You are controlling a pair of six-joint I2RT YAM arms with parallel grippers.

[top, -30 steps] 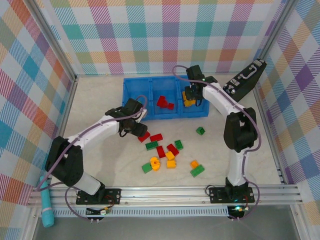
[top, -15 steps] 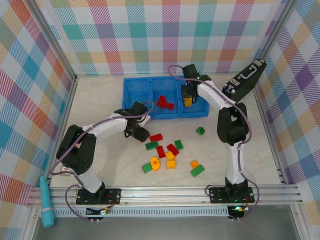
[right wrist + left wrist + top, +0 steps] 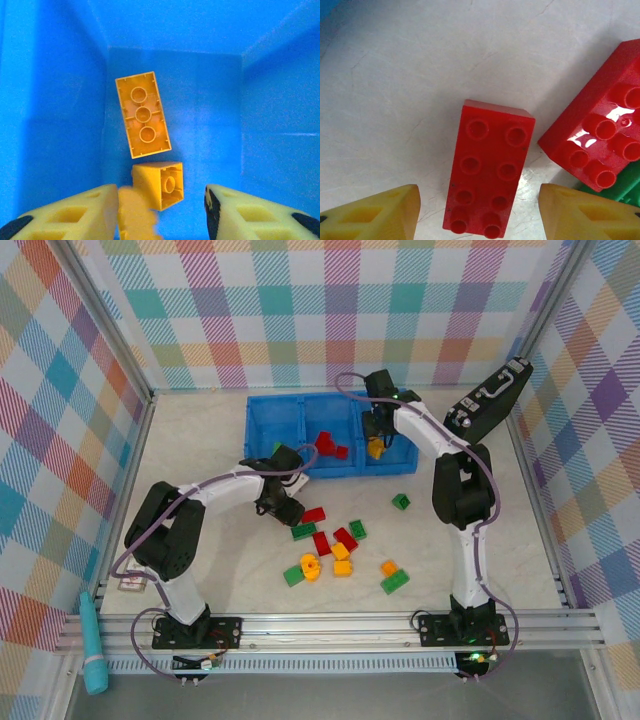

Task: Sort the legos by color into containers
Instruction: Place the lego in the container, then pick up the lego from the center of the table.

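I read the left pincer (image 3: 479, 216) as on the pick step. Its fingers stand wide and hold nothing, one to each side of a red lego (image 3: 490, 167) lying studs up on the table between them. The brick's long axis runs almost straight ahead of the pincer, across the closing line, its far end leaning slightly right. Next I'd lower and squeeze its long sides, minding the second red brick (image 3: 600, 135) just to the right. The right pincer (image 3: 160, 215), also wide, hangs over a blue bin compartment (image 3: 60, 100) with yellow legos (image 3: 142, 115) below it.
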